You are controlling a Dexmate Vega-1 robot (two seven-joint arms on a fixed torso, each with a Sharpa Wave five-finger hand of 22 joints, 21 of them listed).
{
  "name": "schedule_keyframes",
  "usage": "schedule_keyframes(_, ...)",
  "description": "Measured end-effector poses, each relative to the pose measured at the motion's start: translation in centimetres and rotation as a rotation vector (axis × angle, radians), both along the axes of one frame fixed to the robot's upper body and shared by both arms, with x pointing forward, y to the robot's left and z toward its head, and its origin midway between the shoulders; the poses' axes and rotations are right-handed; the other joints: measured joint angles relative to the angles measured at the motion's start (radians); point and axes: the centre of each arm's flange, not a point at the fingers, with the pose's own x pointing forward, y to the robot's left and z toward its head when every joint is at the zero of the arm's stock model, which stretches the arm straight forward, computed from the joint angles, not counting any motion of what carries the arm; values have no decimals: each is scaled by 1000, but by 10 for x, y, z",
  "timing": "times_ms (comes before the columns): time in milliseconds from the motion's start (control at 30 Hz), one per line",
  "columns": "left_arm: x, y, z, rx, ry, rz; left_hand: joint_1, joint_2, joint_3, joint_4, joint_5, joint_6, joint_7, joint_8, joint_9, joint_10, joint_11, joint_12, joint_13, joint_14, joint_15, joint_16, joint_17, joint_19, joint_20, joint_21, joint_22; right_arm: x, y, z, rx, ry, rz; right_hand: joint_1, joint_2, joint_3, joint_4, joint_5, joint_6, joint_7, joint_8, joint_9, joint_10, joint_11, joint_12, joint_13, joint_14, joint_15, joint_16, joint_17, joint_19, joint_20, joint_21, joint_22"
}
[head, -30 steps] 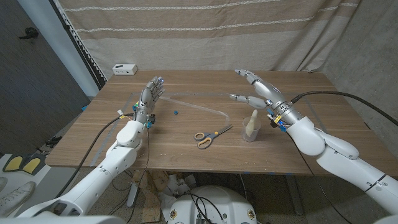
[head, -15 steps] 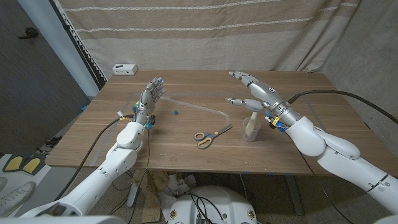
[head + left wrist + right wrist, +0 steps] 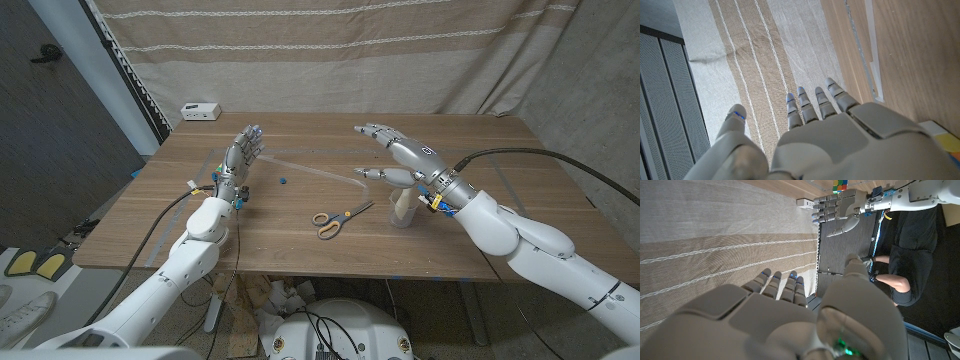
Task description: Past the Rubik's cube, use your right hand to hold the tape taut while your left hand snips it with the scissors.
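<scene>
Scissors (image 3: pixel 341 216): nearest on the wooden table (image 3: pixel 160 235), lying flat, handles toward the front edge.
Cup (image 3: pixel 402 207): just right of the scissors, pale thing standing in it.
Right hand (image 3: pixel 400 160): above the cup, fingers spread, holding nothing.
Left hand (image 3: pixel 237 165): at the left side, fingers apart and reaching forward, nothing in it.
Tape (image 3: pixel 318 173): clear strip across the table between the hands, beyond the scissors.
Rubik's cube (image 3: pixel 214 176): probably the coloured bit beside the left hand, mostly hidden.
White box (image 3: pixel 200 111): far left corner.
</scene>
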Motion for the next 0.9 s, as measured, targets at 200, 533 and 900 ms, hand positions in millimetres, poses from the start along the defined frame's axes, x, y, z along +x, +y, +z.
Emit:
schedule_keyframes(200, -1, 0, 0, 1, -1, 1, 0, 0, 0, 0, 0, 0, 0, 0, 0, 0, 0, 0, 0, 0, 0, 0, 0, 0, 0, 0, 0, -4, 5, -1, -31, -13, -1, 18, 5, 0, 0, 0, 36, -21, 8, 0, 50, -25, 12, 0, 51, 0, 8, 5, 21, 0, 0, 5)
schedule_keyframes(533, -1, 0, 0, 3, 3, 0, 0, 0, 0, 0, 0, 0, 0, 0, 0, 0, 0, 0, 0, 0, 0, 0, 0, -5, 5, 0, 0, -8, 14, 0, -88, -40, -12, 42, 8, -4, 4, 0, 88, -51, 16, 0, 102, -61, 27, 0, 91, -5, 13, 5, 14, 8, 0, 5)
schedule_keyframes(900, -1, 0, -4, 3, 9, -2, 0, 0, -3, -3, 0, 0, 0, 0, 0, 0, 0, 0, 0, 0, 0, 0, 0, -6, 6, 0, 0, -8, 23, -2, -137, -67, -37, 52, 8, -12, 12, 0, 84, -55, 16, 0, 99, -68, 24, 5, 48, 0, -6, 9, 3, 30, -4, 5)
